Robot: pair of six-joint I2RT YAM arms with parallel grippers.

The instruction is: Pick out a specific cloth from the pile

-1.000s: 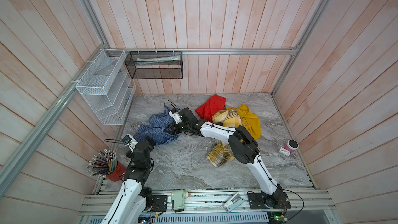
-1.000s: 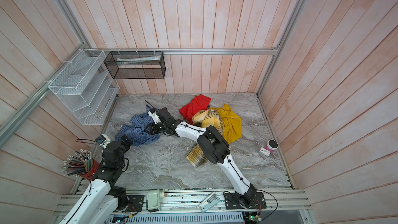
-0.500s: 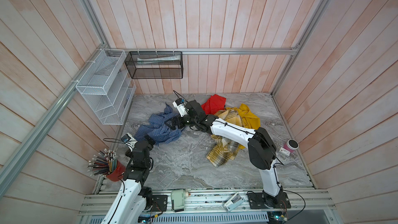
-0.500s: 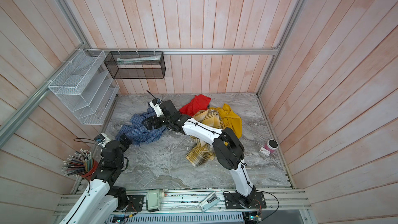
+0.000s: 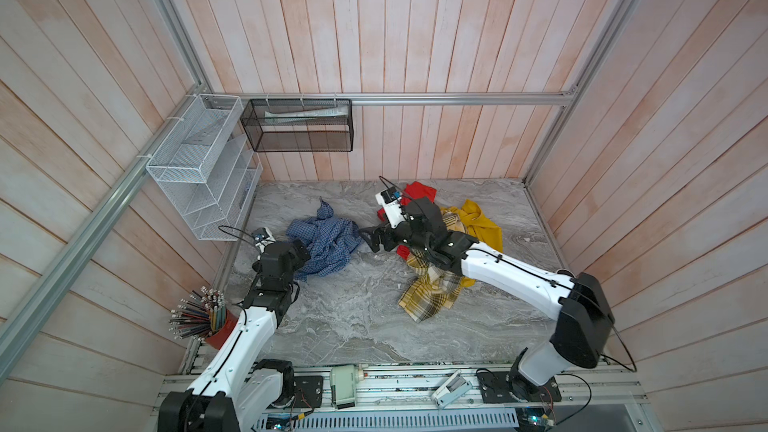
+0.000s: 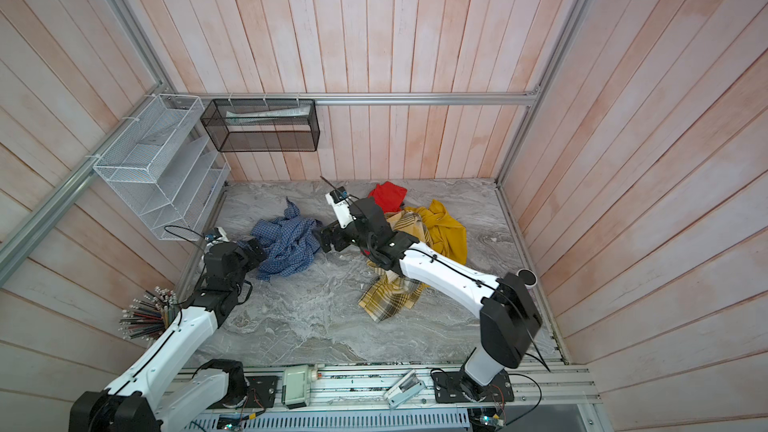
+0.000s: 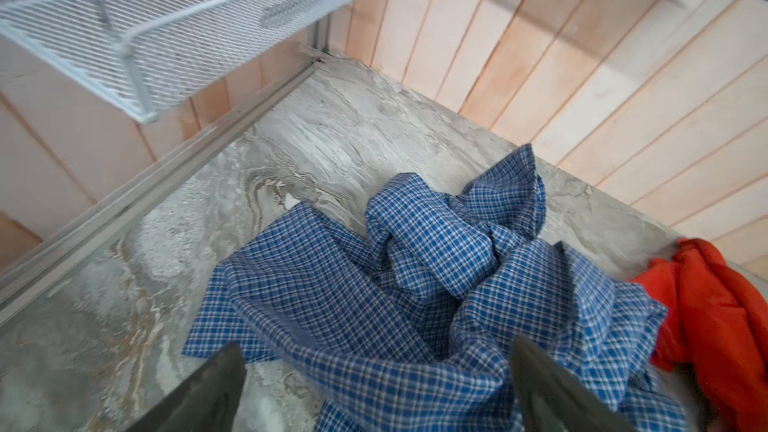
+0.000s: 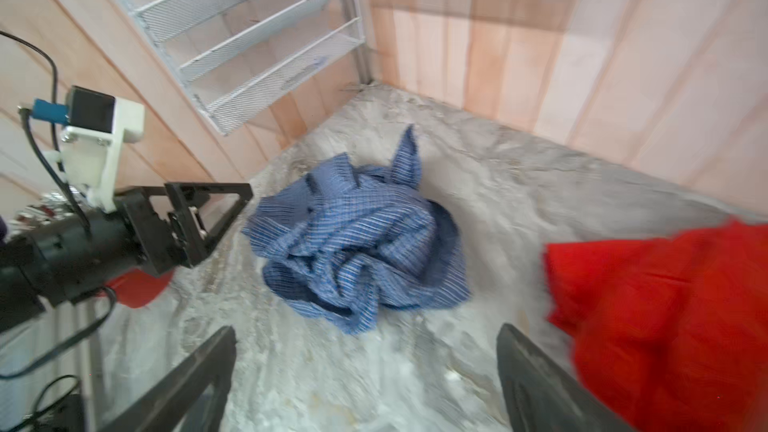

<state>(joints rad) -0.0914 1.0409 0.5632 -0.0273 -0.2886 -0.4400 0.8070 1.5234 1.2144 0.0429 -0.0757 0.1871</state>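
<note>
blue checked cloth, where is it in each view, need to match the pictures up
top view: blue checked cloth crumpled on the marble, left of centre, the red cloth to its right.
top view: again left of centre, same crumpled heap.
left wrist: close up, just beyond the open left fingers.
right wrist: farther off, ahead of the open right fingers.
shared landmark: the white wire rack on the wall near it.

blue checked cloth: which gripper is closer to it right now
Left. The left gripper hangs open over the edge of the blue checked cloth, fabric below its jaws. The right gripper, also open, sits just off the cloth's side toward the pile, bare table under it.
</note>
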